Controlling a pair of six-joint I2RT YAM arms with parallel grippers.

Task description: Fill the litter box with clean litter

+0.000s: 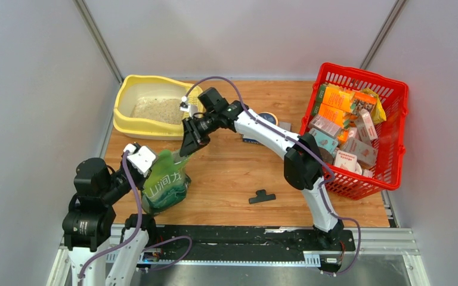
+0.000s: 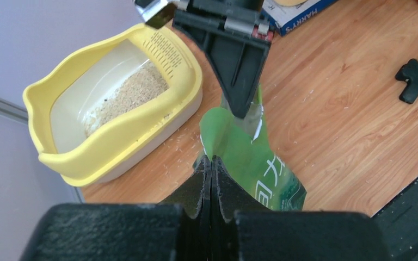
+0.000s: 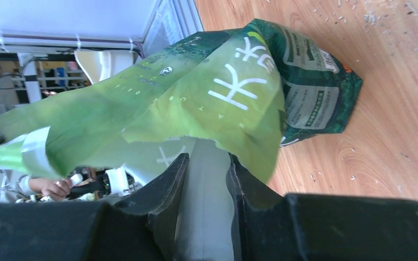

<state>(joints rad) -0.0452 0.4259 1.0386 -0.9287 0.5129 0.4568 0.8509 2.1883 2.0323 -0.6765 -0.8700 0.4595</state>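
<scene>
The pale yellow litter box (image 1: 132,83) (image 2: 114,147) stands at the table's back left, with a patch of beige clean litter (image 1: 158,110) (image 2: 130,95) on its floor. The green pouch (image 1: 167,185) (image 2: 261,168) (image 3: 223,92) with white characters stands upright on the wood in front of it. My left gripper (image 1: 148,171) (image 2: 211,161) is shut on the pouch's upper left edge. My right gripper (image 1: 188,145) (image 2: 239,111) (image 3: 207,160) reaches down to the pouch's top from the far side. Its jaws stand partly apart with the pouch's pale film held between them, and a green flap drapes over one finger.
A red lattice basket (image 1: 387,89) full of orange and pink cartons (image 1: 343,128) stands at the right. A black clip (image 1: 262,196) (image 2: 416,76) lies on the wood near the front. A blue and white box (image 2: 296,13) lies behind the right arm. Stray granules dot the tabletop.
</scene>
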